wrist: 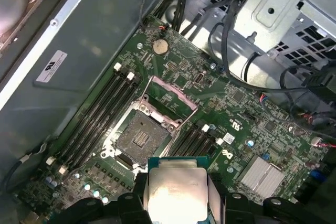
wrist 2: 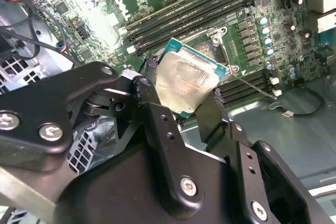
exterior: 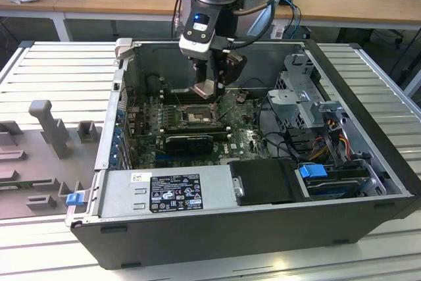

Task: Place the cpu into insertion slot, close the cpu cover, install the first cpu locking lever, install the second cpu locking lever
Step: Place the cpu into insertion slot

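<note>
My gripper [exterior: 205, 87] hangs inside the open computer case, shut on the cpu [exterior: 203, 88] by two opposite edges. The cpu [wrist: 176, 190] is a flat square chip with a pale silvery top, seen between the black fingers [wrist: 216, 195] in both wrist views [wrist 2: 185, 83]. It hovers above the motherboard, apart from it, a little off to one side of the insertion slot [wrist: 140, 138]. The slot [exterior: 196, 118] is bare, its contact field exposed. The cpu cover [wrist: 169, 97] stands tilted up on the slot's edge toward the drive cage.
Long black memory slots [wrist: 100, 116] flank the socket on both sides. A black expansion card [exterior: 189, 141] lies just in front of it. A metal drive cage [exterior: 306, 93] with cables fills the case at the exterior view's right. The power supply [exterior: 164, 192] lines the front wall.
</note>
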Robot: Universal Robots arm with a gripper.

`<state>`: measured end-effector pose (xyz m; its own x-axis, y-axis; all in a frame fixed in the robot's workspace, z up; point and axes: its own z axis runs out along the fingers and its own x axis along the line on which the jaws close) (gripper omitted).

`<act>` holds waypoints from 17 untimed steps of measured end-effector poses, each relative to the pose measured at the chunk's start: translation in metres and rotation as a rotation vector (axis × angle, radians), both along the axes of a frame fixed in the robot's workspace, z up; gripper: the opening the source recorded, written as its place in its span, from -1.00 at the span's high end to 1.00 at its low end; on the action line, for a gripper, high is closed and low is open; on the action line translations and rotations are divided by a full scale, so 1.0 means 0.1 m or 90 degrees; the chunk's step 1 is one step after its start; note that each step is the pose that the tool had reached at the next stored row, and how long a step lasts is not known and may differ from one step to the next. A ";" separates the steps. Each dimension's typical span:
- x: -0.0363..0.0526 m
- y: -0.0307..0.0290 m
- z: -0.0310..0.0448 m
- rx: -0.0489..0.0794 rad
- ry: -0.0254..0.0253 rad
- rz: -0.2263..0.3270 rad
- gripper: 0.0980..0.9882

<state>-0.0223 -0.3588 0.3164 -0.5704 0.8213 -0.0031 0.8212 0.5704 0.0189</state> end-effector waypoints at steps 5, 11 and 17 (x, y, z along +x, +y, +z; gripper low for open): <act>0.000 0.003 -0.023 -0.002 0.0000 -0.048 0.00; 0.000 0.004 -0.035 -0.003 0.0000 -0.087 0.00; 0.000 0.005 -0.052 -0.004 0.0001 -0.131 0.00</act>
